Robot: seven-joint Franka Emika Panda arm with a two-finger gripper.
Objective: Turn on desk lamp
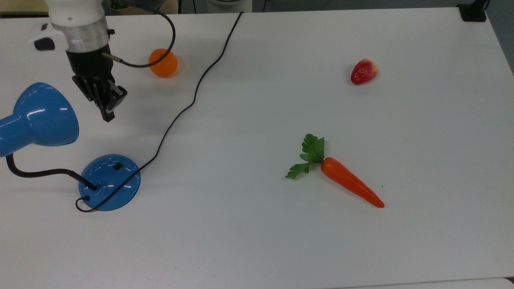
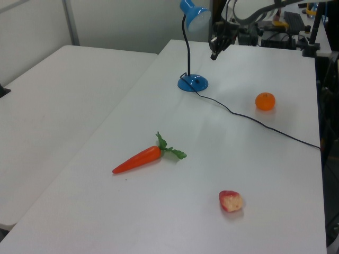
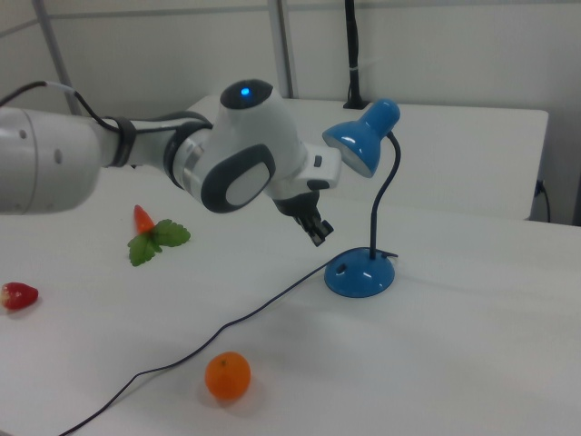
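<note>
The desk lamp (image 1: 44,132) stands near the top view's left edge of the desk (image 1: 281,241), its round blue base (image 1: 109,182) carrying a small black switch (image 1: 117,165) on the dome; the shade looks unlit. Its cord (image 1: 192,96) runs away past the orange (image 1: 163,63). The end effector (image 1: 107,114) hangs in the air beside the shade, apart from the base, fingers pressed together and holding nothing. This looks like the approach: next it must descend onto the switch with a fingertip. The carrot (image 1: 349,186) and strawberry (image 1: 364,71) lie well apart.
</note>
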